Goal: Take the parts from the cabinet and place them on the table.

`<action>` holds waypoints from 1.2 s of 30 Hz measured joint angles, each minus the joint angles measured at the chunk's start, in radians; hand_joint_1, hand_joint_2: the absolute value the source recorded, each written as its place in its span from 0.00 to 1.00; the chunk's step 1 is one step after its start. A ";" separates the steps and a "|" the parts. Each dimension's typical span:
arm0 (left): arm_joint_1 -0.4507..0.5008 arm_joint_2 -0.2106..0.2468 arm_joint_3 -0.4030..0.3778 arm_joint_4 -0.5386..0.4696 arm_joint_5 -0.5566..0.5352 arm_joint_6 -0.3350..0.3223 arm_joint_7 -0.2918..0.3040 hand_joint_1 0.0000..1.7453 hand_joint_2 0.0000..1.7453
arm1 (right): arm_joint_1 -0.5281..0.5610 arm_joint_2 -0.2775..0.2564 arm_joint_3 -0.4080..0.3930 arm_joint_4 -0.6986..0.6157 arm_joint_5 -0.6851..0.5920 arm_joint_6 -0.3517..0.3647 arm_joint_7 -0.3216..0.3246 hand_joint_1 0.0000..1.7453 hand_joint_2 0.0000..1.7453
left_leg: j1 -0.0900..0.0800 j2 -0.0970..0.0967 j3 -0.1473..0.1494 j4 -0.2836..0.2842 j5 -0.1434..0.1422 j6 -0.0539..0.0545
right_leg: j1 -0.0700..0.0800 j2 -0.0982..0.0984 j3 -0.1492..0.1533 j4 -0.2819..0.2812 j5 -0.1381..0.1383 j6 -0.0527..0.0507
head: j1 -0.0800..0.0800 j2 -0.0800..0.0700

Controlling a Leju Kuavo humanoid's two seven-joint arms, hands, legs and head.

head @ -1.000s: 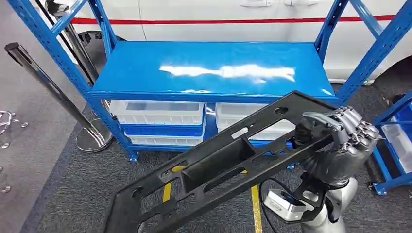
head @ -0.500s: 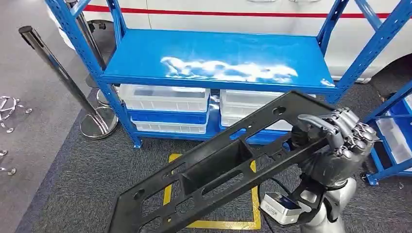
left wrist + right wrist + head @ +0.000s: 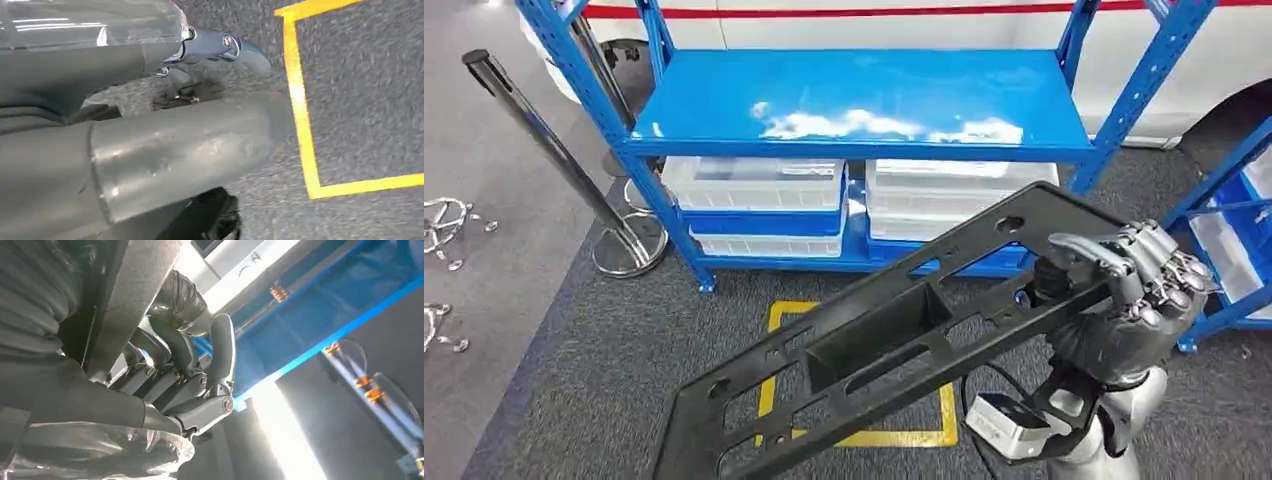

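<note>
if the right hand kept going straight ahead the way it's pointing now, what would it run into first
Most likely the blue shelf rack. The right hand grips the far end of the long black frame part, which faces the rack's lower level, so that end would probably meet the white bins there first. Depth is unclear from the head view.

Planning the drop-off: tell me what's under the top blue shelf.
Under the blue shelf sit white bins stacked on blue ones. The black panel in the right hand hides the lower right bins; contents can't be seen.
</note>
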 joint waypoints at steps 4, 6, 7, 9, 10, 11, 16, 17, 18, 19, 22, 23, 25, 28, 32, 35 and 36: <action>0.000 0.000 -0.010 0.000 0.000 0.000 0.002 0.00 0.00 | 0.005 0.008 -0.016 -0.005 -0.005 0.000 -0.006 1.00 1.00 | 0.004 0.000 -0.022 0.193 -0.066 -0.002 | 0.006 -0.001 -0.055 0.010 0.035 -0.003 | 0.000 0.000; -0.002 0.000 -0.013 0.000 0.000 0.000 0.005 0.00 0.00 | 0.009 0.011 -0.026 -0.009 -0.007 0.000 -0.011 1.00 1.00 | 0.001 -0.001 0.060 0.100 0.017 0.010 | 0.009 0.000 -0.081 0.014 0.054 -0.003 | 0.000 0.000; -0.004 0.001 -0.016 0.000 -0.002 0.000 0.007 0.00 0.00 | 0.011 0.013 -0.032 -0.015 -0.009 0.000 -0.014 1.00 1.00 | -0.004 -0.001 0.119 0.020 0.037 0.019 | 0.009 0.001 -0.090 0.014 0.063 -0.002 | 0.000 0.000; -0.012 0.006 -0.022 0.000 -0.003 0.000 0.012 0.00 0.00 | 0.014 0.018 -0.052 -0.026 -0.011 0.000 -0.021 1.00 1.00 | -0.014 -0.004 0.218 -0.139 -0.004 0.039 | 0.008 0.000 -0.099 0.013 0.081 0.008 | 0.000 0.000; -0.015 0.006 -0.027 0.000 -0.007 -0.001 0.015 0.00 0.00 | 0.016 0.021 -0.062 -0.030 -0.008 0.000 -0.026 1.00 1.00 | -0.016 -0.004 0.214 -0.147 -0.006 0.034 | 0.002 -0.004 -0.101 0.006 0.094 0.015 | 0.000 0.000; -0.015 0.006 -0.032 0.000 -0.009 -0.003 0.016 0.00 0.00 | 0.017 0.023 -0.071 -0.032 -0.005 0.000 -0.027 1.00 1.00 | -0.019 -0.005 0.207 -0.147 0.006 0.038 | -0.002 -0.004 -0.101 -0.001 0.106 0.020 | 0.000 0.000; -0.021 0.006 -0.054 0.000 -0.008 -0.010 0.024 0.00 0.00 | 0.033 0.027 -0.118 -0.053 -0.012 0.000 -0.029 1.00 1.00 | -0.012 0.006 0.161 -0.180 0.087 0.060 | -0.003 0.004 -0.141 0.108 -0.051 0.039 | 0.001 0.000; -0.021 0.006 -0.058 0.000 -0.006 -0.010 0.025 0.00 0.00 | 0.035 0.027 -0.126 -0.055 -0.012 0.000 -0.030 1.00 1.00 | -0.012 0.006 0.140 -0.175 0.099 0.058 | -0.004 0.004 -0.154 0.185 -0.102 0.044 | 0.001 0.000; -0.020 0.006 -0.061 0.000 -0.006 -0.011 0.025 0.00 0.00 | 0.038 0.027 -0.132 -0.055 -0.012 0.000 -0.033 1.00 1.00 | -0.012 0.008 0.120 -0.169 0.110 0.057 | -0.005 0.003 -0.162 0.244 -0.113 0.049 | 0.001 0.000; -0.021 0.006 -0.063 0.000 -0.006 -0.011 0.025 0.00 0.00 | 0.041 0.027 -0.138 -0.055 -0.012 0.000 -0.036 1.00 1.00 | -0.012 0.010 0.098 -0.162 0.121 0.055 | -0.009 0.003 -0.158 0.280 -0.085 0.054 | 0.001 0.000; -0.022 0.006 -0.071 0.000 -0.005 -0.010 0.026 0.00 0.00 | 0.043 0.027 -0.147 -0.060 -0.011 0.000 -0.044 1.00 1.00 | -0.006 0.012 0.024 -0.127 0.150 0.039 | -0.027 0.003 -0.051 0.193 0.018 0.071 | 0.000 0.000; -0.022 0.008 -0.071 0.000 -0.002 -0.009 0.026 0.00 0.00 | 0.042 0.027 -0.148 -0.063 -0.010 0.000 -0.044 1.00 1.00 | -0.007 0.011 0.006 -0.108 0.155 0.030 | -0.034 0.003 0.009 0.113 -0.023 0.078 | 0.001 0.000; -0.022 0.009 -0.074 0.000 0.002 -0.006 0.025 0.00 0.00 | 0.044 0.028 -0.150 -0.069 -0.005 0.000 -0.044 1.00 1.00 | -0.007 0.008 -0.014 -0.091 0.169 0.018 | -0.017 0.008 0.054 0.026 -0.077 0.051 | -0.001 0.000; -0.014 0.010 -0.078 0.001 0.010 -0.007 0.026 0.00 0.00 | 0.044 0.030 -0.154 -0.072 -0.001 0.000 -0.046 1.00 1.00 | 0.002 0.006 -0.025 -0.093 0.199 0.006 | -0.010 0.001 0.031 0.025 -0.049 0.022 | 0.001 0.000; -0.010 0.010 -0.083 0.003 0.011 -0.008 0.027 0.00 0.00 | 0.043 0.036 -0.158 -0.080 -0.003 0.000 -0.047 1.00 1.00 | 0.006 0.002 -0.067 0.100 -0.047 -0.007 | -0.003 -0.002 -0.041 0.025 0.012 0.001 | 0.000 0.000; -0.010 0.010 -0.084 0.003 0.011 -0.008 0.026 0.00 0.00 | 0.044 0.038 -0.159 -0.080 -0.003 0.000 -0.047 1.00 1.00 | 0.001 0.000 -0.036 0.212 -0.023 0.007 | 0.005 -0.003 -0.103 0.028 0.059 -0.001 | 0.000 0.000; -0.010 0.010 -0.084 0.003 0.011 -0.008 0.026 0.00 0.00 | 0.044 0.038 -0.160 -0.080 -0.003 0.000 -0.047 1.00 1.00 | -0.004 0.000 0.005 0.184 0.024 0.013 | 0.006 -0.003 -0.122 0.028 0.074 -0.001 | 0.000 0.000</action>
